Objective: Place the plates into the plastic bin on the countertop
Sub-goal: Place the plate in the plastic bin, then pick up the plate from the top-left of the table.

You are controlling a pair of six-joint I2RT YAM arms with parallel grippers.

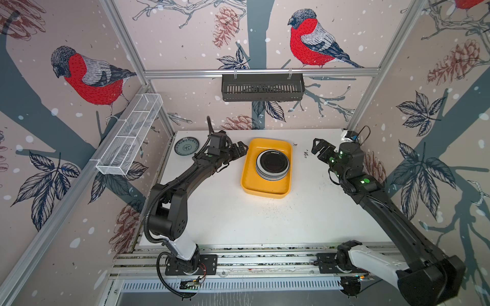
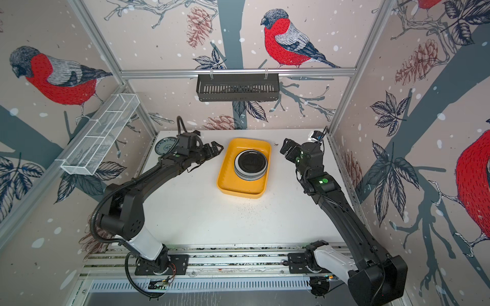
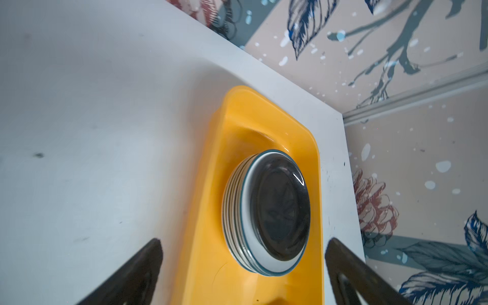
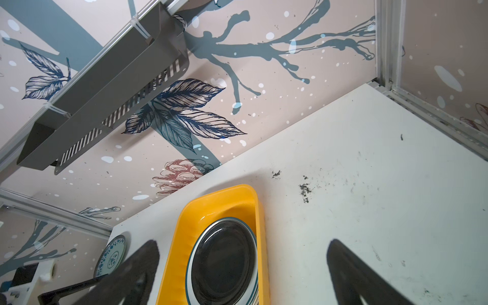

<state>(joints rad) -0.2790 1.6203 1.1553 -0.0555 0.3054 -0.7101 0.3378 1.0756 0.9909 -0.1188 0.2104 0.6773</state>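
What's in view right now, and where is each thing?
countertop: one, white, speckled, under everything.
plastic bin: one, yellow-orange, on the countertop towards the back.
stacked plates: several, exact count unclear, pale with dark rims, inside the bin.
black plate: one, black, on top of the stack.
teal plate: one, teal patterned, flat at the far left corner, outside the bin.
slotted rack: one, black, on the back rail.
wire basket: one, white, on the left wall.
left gripper: open, empty, left of the bin.
right gripper: open, empty, right of the bin.
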